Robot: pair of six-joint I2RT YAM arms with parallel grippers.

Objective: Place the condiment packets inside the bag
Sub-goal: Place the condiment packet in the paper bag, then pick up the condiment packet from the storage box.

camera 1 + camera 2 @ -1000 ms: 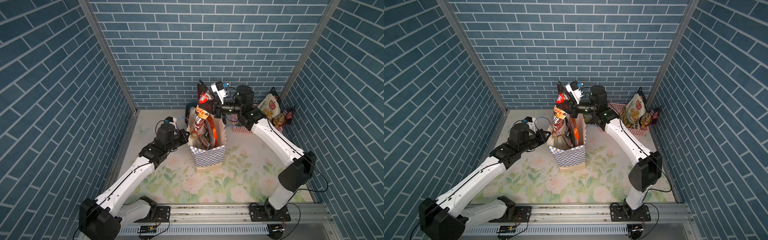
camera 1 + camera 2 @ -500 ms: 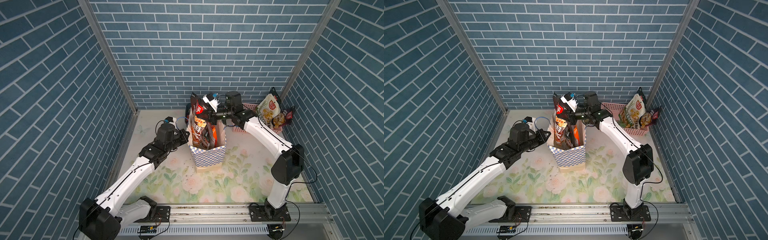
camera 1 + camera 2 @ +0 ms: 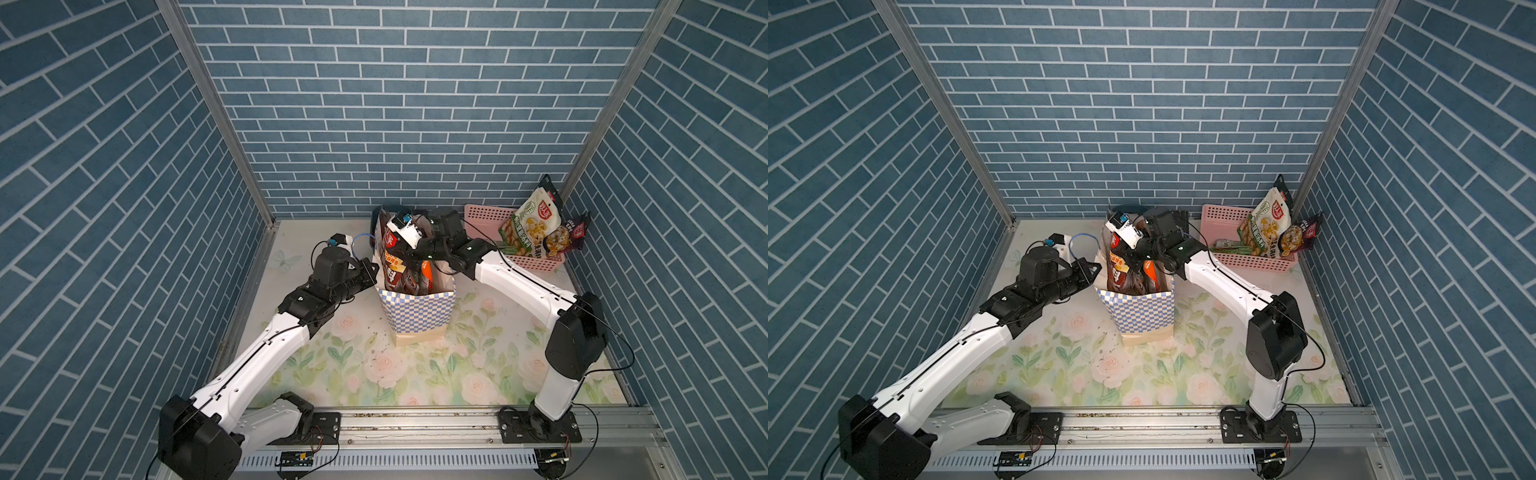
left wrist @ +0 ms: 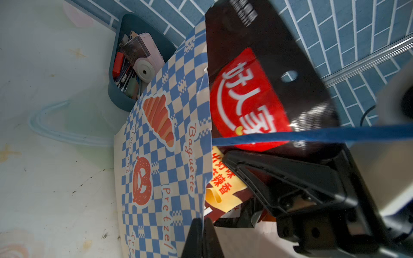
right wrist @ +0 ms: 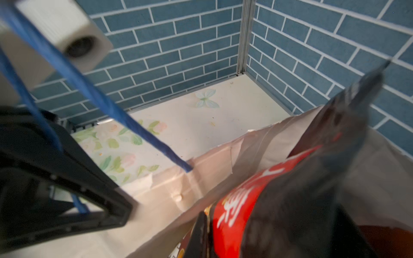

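Floral tabletop (image 3: 415, 374), blue-brick walls (image 3: 415, 124) | pinched bag (image 3: 417, 311) rim shut in left gripper (image 4: 202, 223) to keep mouth open | right gripper (image 3: 411, 257) at black packet (image 4: 257, 55) inside bag, grip unreadable | more packets (image 3: 528, 224) in pink basket (image 3: 482, 214)

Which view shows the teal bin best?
Left wrist: the bin's inside and small contents show clearly. Both top views show only a sliver of its rim behind the bag. The right wrist view misses it.
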